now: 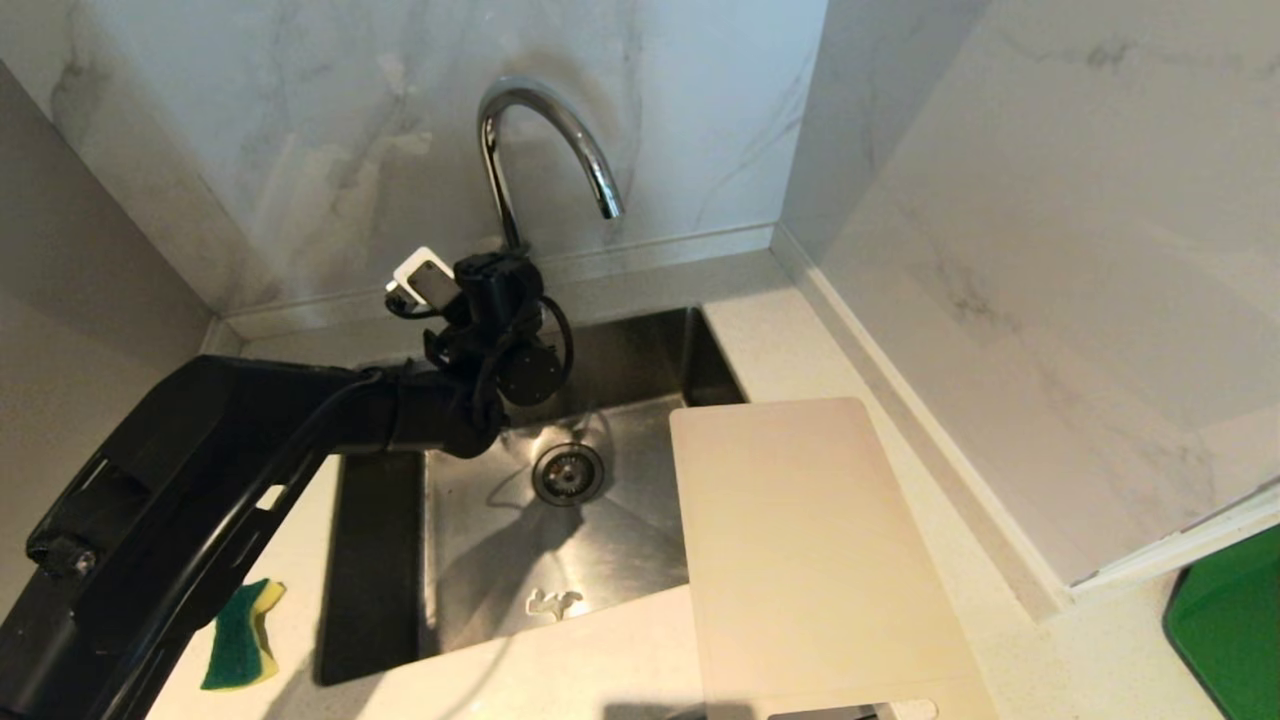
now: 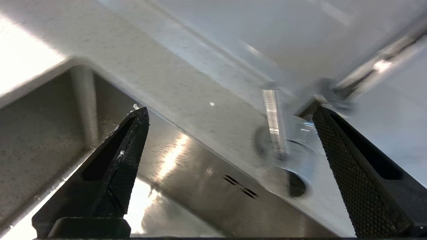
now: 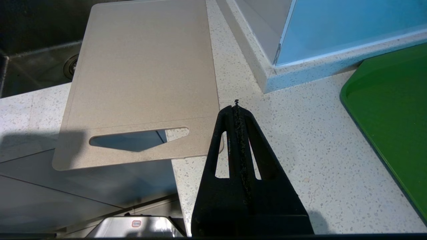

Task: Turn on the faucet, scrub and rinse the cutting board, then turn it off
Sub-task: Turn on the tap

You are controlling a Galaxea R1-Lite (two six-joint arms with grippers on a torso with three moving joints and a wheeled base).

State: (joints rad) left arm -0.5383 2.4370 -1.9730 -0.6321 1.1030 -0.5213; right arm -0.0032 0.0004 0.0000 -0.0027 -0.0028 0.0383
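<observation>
A: Faucet status? Cutting board location?

B: No water runs. Left end effector, fingers spread, nears the lever; the dry board bridges tabletop and sink. Right end effector is parked, closed. Every step remains.

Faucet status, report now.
Left claw open, at the faucet base by the lever, not gripping. Right claw shut, parked near the cutting board. No water running. Nothing in the way.
</observation>
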